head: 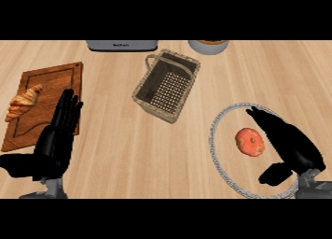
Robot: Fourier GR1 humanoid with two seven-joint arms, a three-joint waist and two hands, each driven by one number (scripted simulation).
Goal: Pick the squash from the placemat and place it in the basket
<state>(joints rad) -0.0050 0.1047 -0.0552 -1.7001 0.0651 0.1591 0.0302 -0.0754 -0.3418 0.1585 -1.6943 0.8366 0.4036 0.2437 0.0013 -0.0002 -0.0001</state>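
Observation:
The squash (251,141), an orange-red lump with pale spots, lies on the round placemat (220,122) at the right, whose rim is a grey braid. My right hand (290,143) hovers just right of the squash, fingers straight and pointing up-left, thumb spread below; it holds nothing. The wicker basket (166,85) stands tilted near the middle top, with nothing visible inside. My left hand (55,137) rests open at the lower left, over the edge of a wooden board.
A wooden cutting board (48,93) at the left carries a croissant (24,102). A grey toaster (122,45) and a round pot (209,45) sit at the counter's far edge. Bare wood lies between basket and placemat.

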